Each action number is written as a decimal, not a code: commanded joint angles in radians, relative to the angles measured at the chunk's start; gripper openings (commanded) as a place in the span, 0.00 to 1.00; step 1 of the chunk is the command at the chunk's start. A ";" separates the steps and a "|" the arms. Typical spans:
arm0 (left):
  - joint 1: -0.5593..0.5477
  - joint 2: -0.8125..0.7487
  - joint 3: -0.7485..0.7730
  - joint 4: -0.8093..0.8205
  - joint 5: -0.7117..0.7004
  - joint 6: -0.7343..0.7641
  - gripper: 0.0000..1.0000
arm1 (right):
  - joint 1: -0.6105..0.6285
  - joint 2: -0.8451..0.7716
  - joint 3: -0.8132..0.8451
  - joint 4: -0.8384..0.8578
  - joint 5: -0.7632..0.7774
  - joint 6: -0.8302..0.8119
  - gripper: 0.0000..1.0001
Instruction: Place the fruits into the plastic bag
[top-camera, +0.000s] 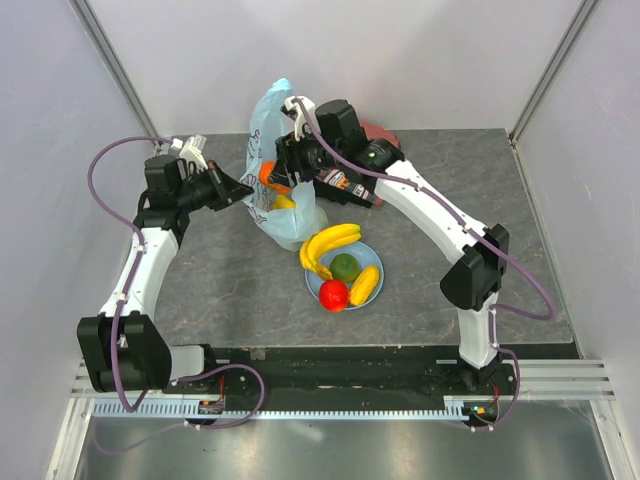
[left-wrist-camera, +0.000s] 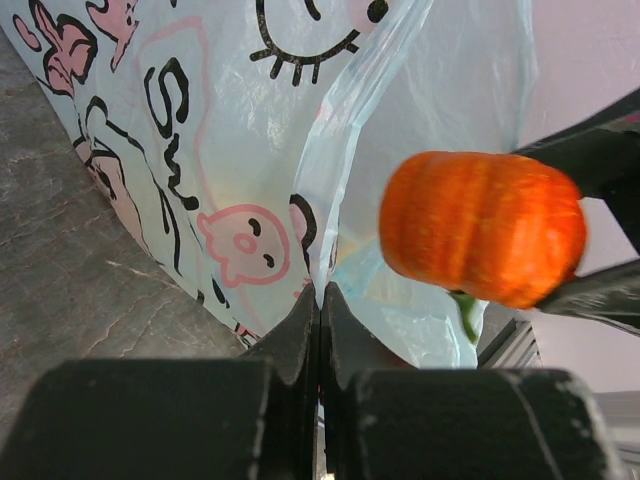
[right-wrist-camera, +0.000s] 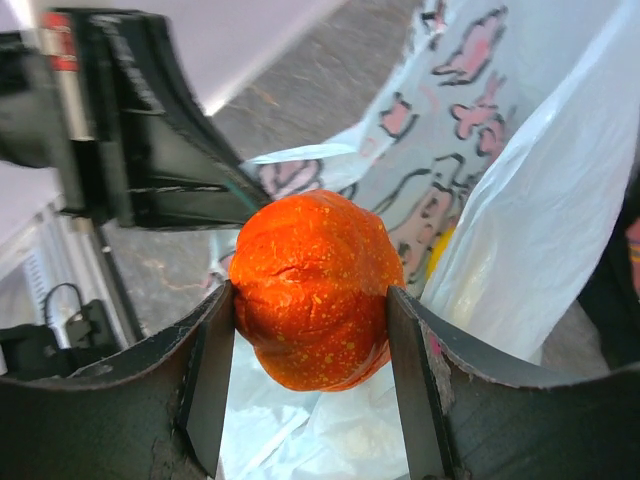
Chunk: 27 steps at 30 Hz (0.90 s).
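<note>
The light-blue plastic bag (top-camera: 283, 205) stands at the table's back middle, printed with a cartoon face and pink shapes (left-wrist-camera: 230, 150). My left gripper (left-wrist-camera: 320, 300) is shut on the bag's rim and holds its mouth open. My right gripper (right-wrist-camera: 312, 340) is shut on the orange fruit (right-wrist-camera: 315, 285), over the bag's mouth; it also shows in the top view (top-camera: 268, 173) and the left wrist view (left-wrist-camera: 482, 240). A yellow shape shows through the bag (top-camera: 284, 202). The bananas (top-camera: 328, 243), green fruit (top-camera: 345, 266), red fruit (top-camera: 334, 294) and yellow oblong fruit (top-camera: 364, 285) lie on a light-blue plate (top-camera: 377, 258).
A dark-red cloth (top-camera: 378, 133) lies behind the right arm at the back. The plate stands just in front of the bag. White walls and metal posts enclose the table on three sides.
</note>
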 joint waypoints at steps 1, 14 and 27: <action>-0.008 -0.037 -0.006 0.030 0.004 -0.013 0.01 | 0.014 0.048 0.121 -0.127 0.175 -0.077 0.27; -0.016 -0.034 -0.008 0.034 0.005 -0.015 0.01 | 0.048 0.195 0.198 -0.264 0.433 -0.145 0.29; -0.024 -0.020 -0.022 0.050 0.004 -0.021 0.02 | 0.065 0.279 0.126 -0.267 0.413 -0.142 0.36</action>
